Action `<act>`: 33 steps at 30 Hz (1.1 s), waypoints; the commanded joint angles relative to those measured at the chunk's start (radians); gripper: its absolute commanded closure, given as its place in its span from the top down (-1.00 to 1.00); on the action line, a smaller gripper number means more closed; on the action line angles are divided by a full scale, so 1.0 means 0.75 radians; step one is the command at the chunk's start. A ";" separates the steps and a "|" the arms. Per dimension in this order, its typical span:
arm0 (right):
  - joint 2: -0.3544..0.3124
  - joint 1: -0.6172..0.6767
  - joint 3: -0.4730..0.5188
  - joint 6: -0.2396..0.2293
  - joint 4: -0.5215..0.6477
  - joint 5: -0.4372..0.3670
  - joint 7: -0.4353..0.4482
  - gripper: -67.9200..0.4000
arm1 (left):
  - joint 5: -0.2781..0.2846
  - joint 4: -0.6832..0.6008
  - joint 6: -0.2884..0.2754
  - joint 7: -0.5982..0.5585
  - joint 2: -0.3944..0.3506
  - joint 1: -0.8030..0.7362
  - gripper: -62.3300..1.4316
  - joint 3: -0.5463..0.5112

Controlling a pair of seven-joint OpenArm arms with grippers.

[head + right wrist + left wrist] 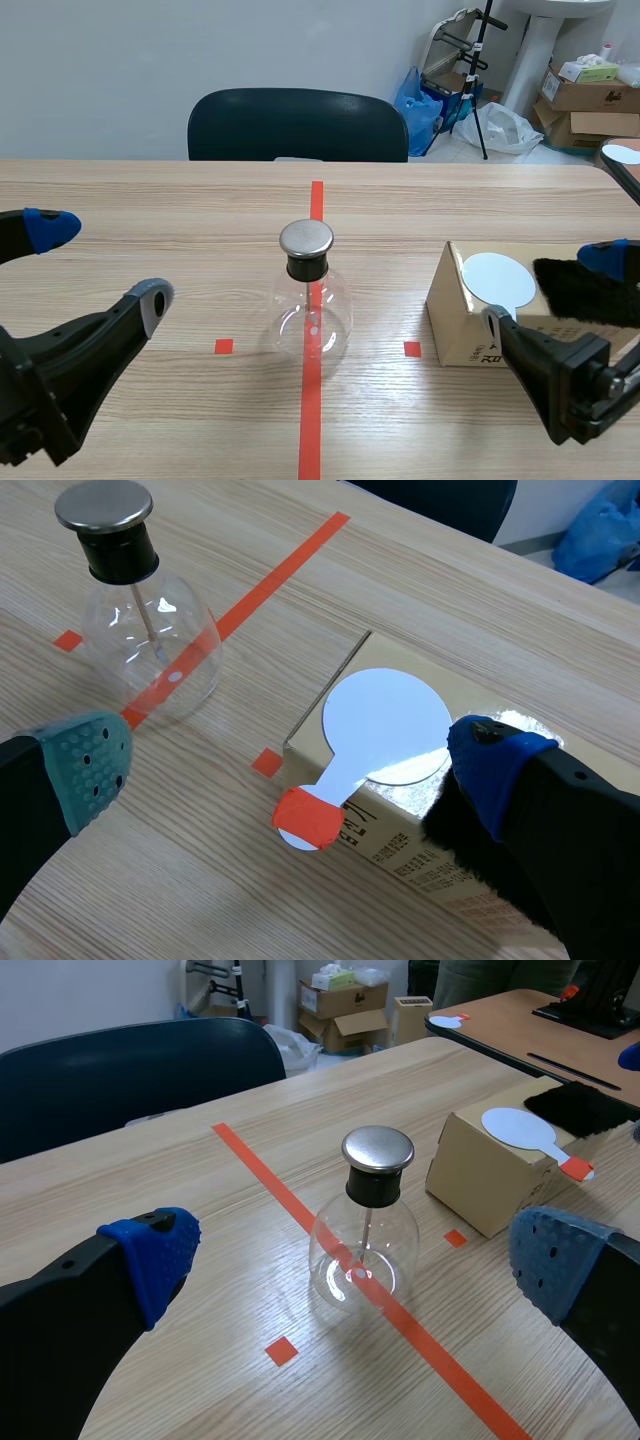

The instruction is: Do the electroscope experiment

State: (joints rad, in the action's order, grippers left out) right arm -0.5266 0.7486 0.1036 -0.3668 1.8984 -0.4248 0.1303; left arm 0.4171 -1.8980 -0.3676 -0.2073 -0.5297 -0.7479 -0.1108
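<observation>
While both black arms are hovering high at either side of the light wooden bench [150, 200], the clear round-bellied glass flask with a black stopper and a flat round metal cap [312, 300] is standing upright at the middle of the bench, right on the long orange-red tape line and between the two small tape squares. A thin rod is hanging down inside it from the stopper. The left pincer [100, 265] is hovering above the bench with its fingers spread wide and gripping nothing; seen from its own wrist, the flask is standing ahead of it, in line with the gap between the two pads and well apart from both. The right pincer [553, 290] is likewise gaping wide and holding nothing, and it is reaching over the brown cardboard box [462, 330], which is resting on the bench near the flask, apart from it, just beside one tape square. A white round paddle with an orange-red taped handle [385, 725] is lying flat on the box top, its handle end sticking out over the box edge. A piece of black fur [585, 290] is lying on the box beside the paddle, and the right pincer's blue-padded finger [490, 770] is hanging right over it. I cannot tell whether that finger is touching the fur.
</observation>
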 commanded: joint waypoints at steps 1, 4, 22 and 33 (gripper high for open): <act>-0.014 0.001 0.021 0.006 0.033 0.020 0.023 1.00 | 0.012 -0.021 0.002 -0.018 -0.004 0.004 1.00 -0.003; -0.014 0.012 0.022 0.028 0.034 0.090 0.023 1.00 | 0.012 -0.021 0.002 -0.018 -0.004 0.004 1.00 -0.003; -0.014 0.218 0.090 0.076 0.034 0.448 0.209 1.00 | 0.012 -0.021 -0.009 -0.017 -0.004 0.004 1.00 -0.003; 0.054 0.314 0.087 0.356 0.033 1.019 0.300 1.00 | 0.011 -0.021 -0.008 -0.013 -0.004 0.004 1.00 -0.003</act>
State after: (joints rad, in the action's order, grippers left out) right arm -0.5022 0.9844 0.1577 -0.1120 1.8992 0.3370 0.3405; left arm 0.4171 -1.8980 -0.3702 -0.2066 -0.5297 -0.7479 -0.1108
